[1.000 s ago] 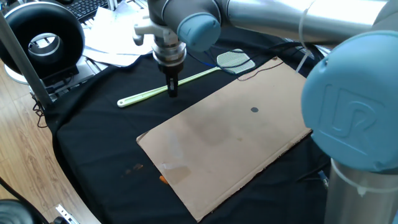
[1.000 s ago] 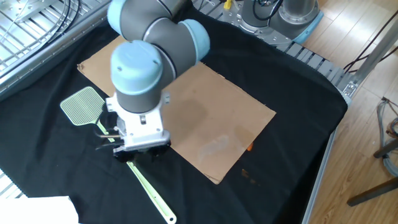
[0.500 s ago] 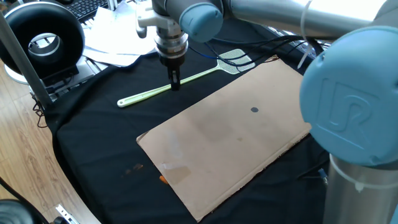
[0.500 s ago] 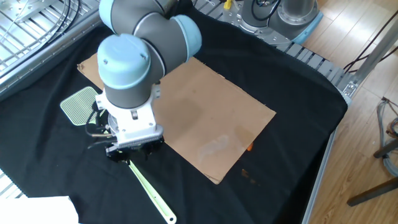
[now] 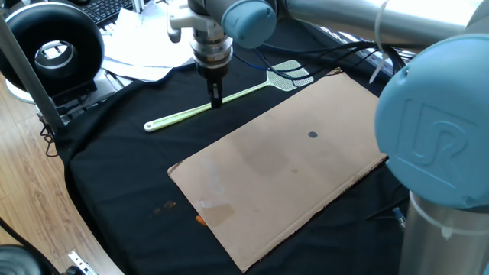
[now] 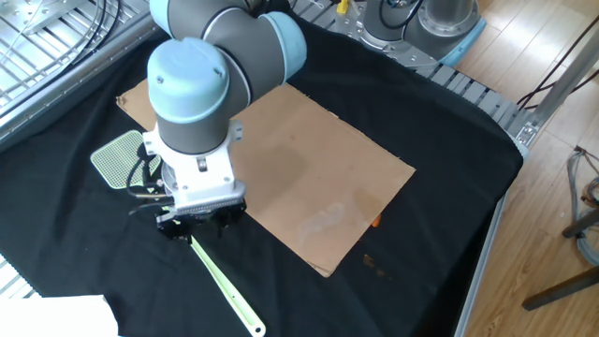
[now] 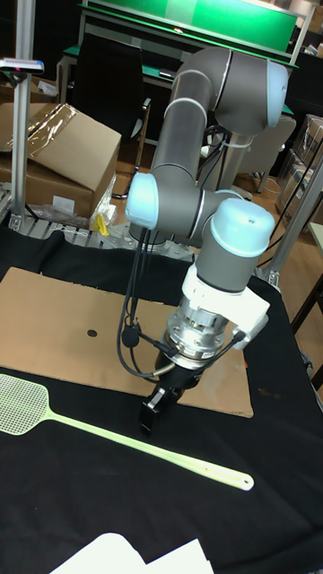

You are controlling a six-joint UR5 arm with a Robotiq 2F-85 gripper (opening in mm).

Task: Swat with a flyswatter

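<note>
Gripper (image 7: 151,414) sits over the swatter (image 7: 135,437) handle, beside the cardboard (image 5: 283,164). Finger spread: about half open.

Even, bright indoor light falls on my table; shadows under my arm (image 6: 201,84) stay soft (hardly any edge). My pale shells catch mild glare. All three views are sharp, the black cloth (image 5: 114,153) swallowing detail.
</note>
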